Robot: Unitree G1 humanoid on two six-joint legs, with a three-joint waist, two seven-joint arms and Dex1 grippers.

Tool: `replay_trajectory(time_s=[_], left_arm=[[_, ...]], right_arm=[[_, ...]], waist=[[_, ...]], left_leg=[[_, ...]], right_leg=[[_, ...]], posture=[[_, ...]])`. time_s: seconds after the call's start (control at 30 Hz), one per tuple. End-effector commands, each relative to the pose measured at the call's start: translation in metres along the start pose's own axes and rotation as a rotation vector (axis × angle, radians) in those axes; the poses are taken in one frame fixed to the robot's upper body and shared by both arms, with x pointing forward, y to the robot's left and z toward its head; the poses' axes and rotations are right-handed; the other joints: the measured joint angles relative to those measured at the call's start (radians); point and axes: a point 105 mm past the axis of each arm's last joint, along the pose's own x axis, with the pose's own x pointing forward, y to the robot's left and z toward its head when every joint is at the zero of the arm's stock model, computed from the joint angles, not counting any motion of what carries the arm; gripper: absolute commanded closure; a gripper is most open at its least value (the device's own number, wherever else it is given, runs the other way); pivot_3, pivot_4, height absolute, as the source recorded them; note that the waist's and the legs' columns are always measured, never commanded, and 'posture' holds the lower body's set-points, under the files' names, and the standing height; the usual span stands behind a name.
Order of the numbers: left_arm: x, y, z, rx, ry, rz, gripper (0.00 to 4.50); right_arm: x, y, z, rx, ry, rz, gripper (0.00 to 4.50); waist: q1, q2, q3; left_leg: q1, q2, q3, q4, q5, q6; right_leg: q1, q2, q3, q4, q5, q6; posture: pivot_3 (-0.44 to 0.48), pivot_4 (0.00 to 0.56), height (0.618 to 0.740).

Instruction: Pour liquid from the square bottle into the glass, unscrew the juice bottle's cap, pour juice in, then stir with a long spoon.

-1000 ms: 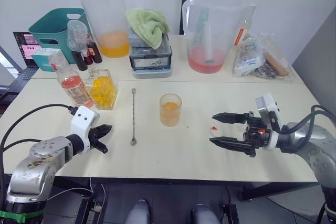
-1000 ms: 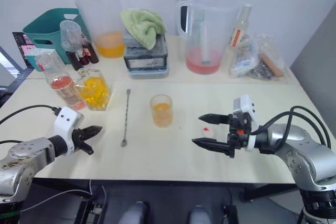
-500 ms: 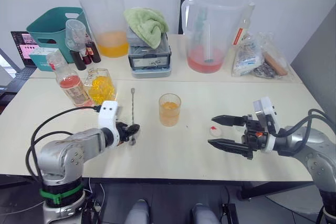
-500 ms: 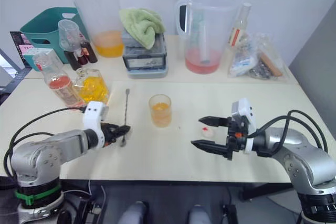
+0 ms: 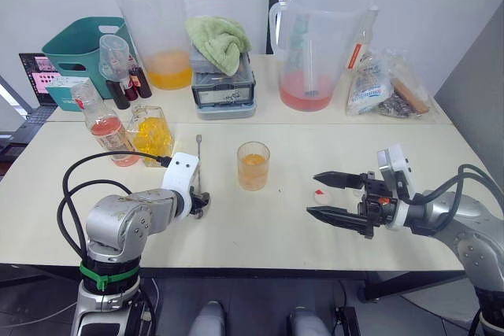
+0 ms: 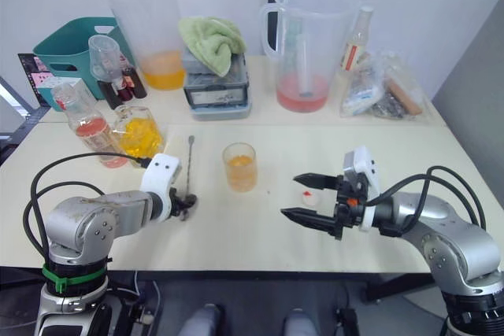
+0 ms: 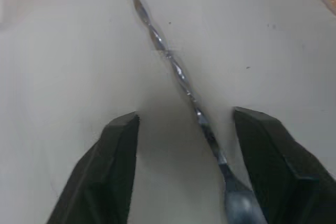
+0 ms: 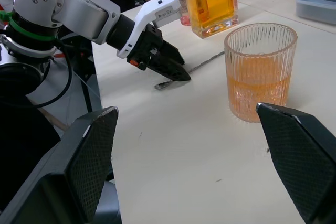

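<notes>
I have the left gripper [image 7: 181, 169] low on the table, fingers apart, straddling the long spoon [image 5: 199, 164] near its bowl end, set to pinch the twisted stem. The spoon lies flat beside the glass [image 5: 253, 166], which holds orange liquid, so both pours look done and stirring is next. The right gripper [image 5: 331, 197] waits with fingers wide apart, the cap [image 5: 320, 194] lying between them. The juice bottle [image 5: 97, 119] stands well back by the square bottle [image 5: 153, 133].

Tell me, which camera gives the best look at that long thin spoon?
The left wrist view: the long spoon lies close up between the open fingers. The eye views show it small and partly hidden by the left gripper; the right wrist view shows part.
</notes>
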Motion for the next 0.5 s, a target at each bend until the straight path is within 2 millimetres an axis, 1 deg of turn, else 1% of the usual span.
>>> replay_trajectory(time_s=[0.03, 0.2, 0.27, 0.33, 0.43, 0.5], left_arm=[[0.011, -0.003, -0.03, -0.033, 0.133, -0.026, 2.81], [0.009, -0.003, -0.029, -0.025, 0.126, -0.039, 4.45], [0.008, -0.001, -0.027, -0.018, 0.122, -0.034, 4.48], [0.005, 0.007, -0.023, -0.014, 0.111, -0.011, 4.48], [0.0, 0.023, -0.006, 0.003, 0.046, 0.016, 4.48], [-0.008, 0.038, 0.006, 0.032, -0.01, 0.02, 4.48]], right_arm=[[0.002, 0.004, 0.011, -0.04, -0.032, 0.006, 0.0], [0.003, 0.002, 0.012, -0.045, -0.041, -0.002, 0.0], [0.004, 0.001, 0.012, -0.045, -0.043, -0.005, 0.0], [0.004, 0.001, 0.012, -0.046, -0.045, -0.008, 0.0], [0.004, -0.001, 0.011, -0.048, -0.047, -0.018, 0.0], [0.005, -0.002, 0.011, -0.048, -0.047, -0.023, 0.0]], waist=[[0.001, 0.001, 0.0], [0.003, 0.001, -0.001], [0.004, 0.001, -0.001], [0.004, 0.001, -0.001], [0.001, 0.001, -0.001], [-0.004, 0.001, -0.001]], left_leg=[[0.0, 0.0, 0.0, 0.0, 0.0, 0.0], [0.0, 0.0, 0.0, 0.0, 0.0, 0.0], [-0.001, 0.0, 0.0, 0.0, 0.0, 0.0], [-0.001, 0.0, 0.0, 0.0, 0.0, 0.0], [0.0, 0.0, 0.0, 0.0, 0.0, 0.0], [0.0, 0.0, 0.0, -0.001, 0.0, 0.0]], right_leg=[[0.0, 0.0, 0.0, 0.0, 0.0, 0.0], [0.0, 0.0, 0.0, 0.0, 0.0, 0.0], [0.0, 0.0, 0.0, -0.001, 0.0, 0.0], [0.0, 0.0, 0.0, -0.001, 0.0, 0.0], [0.0, 0.0, 0.0, -0.001, 0.0, 0.0], [-0.001, 0.0, 0.0, -0.001, 0.0, 0.0]], posture=[[0.0, 0.15, 0.74], [0.0, 0.15, 0.74], [0.0, 0.15, 0.74], [0.0, 0.15, 0.74], [0.0, 0.15, 0.74], [0.0, 0.15, 0.74]])
